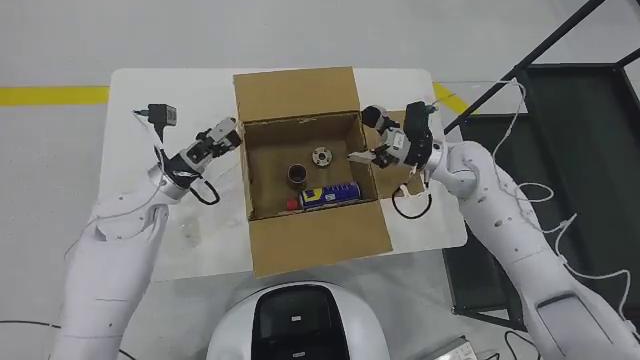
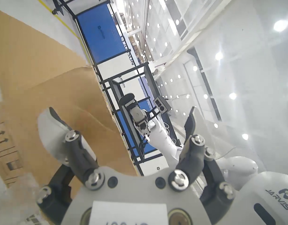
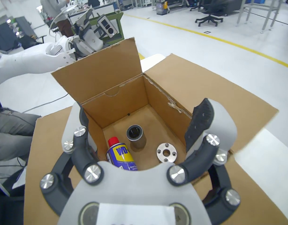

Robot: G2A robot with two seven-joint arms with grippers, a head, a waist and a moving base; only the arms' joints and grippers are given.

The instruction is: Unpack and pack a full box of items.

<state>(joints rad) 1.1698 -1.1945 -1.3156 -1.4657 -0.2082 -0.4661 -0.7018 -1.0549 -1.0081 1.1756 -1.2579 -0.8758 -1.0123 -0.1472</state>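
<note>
From the top, a white bench stands on a grey floor crossed by a yellow line, with a dark rack at one side. The box sits mid-bench with its flaps open. On its bottom are a can lying on its side, a dark sleeve and a metal flange, each apart from the others. The left claw hangs just outside the box's left wall, and the right claw is over the right wall.

The left wrist view looks up along the box wall to blue panels and ceiling lights. The left claw is released, fingers wide, and the right claw shows beyond the rim.

The right wrist view looks down into the box and adds that the sleeve stands upright, open end up, near the red cap of the can, with the flange flat beside them. The right claw is released, spread over the opening. Behind are office chairs and a yellow floor line
</note>
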